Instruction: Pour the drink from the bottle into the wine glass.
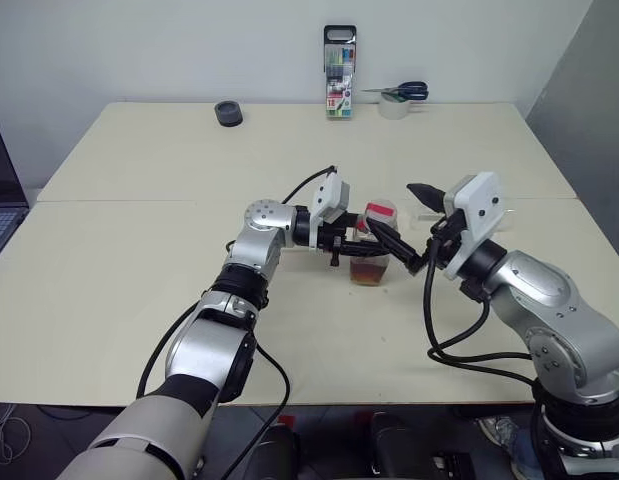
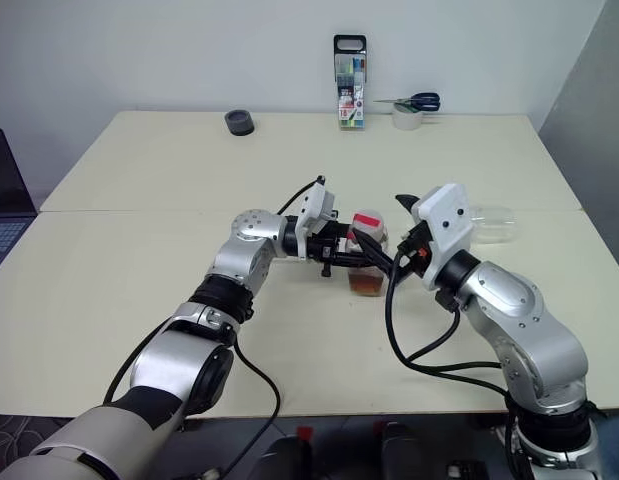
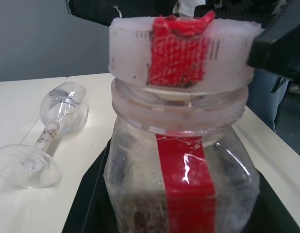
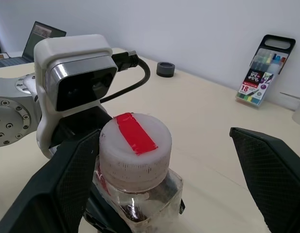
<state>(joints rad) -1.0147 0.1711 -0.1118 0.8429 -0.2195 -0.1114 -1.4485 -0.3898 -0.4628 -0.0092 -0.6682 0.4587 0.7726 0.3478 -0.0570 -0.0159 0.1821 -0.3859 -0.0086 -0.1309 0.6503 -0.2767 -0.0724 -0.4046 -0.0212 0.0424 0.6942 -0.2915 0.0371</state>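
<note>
Right wrist view: left gripper (image 1: 361, 243) clamps bottle (image 4: 138, 180); right gripper (image 4: 159, 167) gapes around cap (image 4: 135, 148); in left wrist view, glass (image 3: 49, 137) lies toppled beside bottle, so pouring would spill

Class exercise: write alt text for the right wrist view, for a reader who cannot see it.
The right gripper has its black fingers spread wide on either side of the bottle's pale cap, which carries a red strip. The left gripper grips the bottle from behind, and a marker pack stands on the table.

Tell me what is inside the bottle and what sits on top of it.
A shallow layer of reddish-brown drink lies in the bottle. A pale cap with red tape sits on top; the black fingers hide part of the lower body.
</note>
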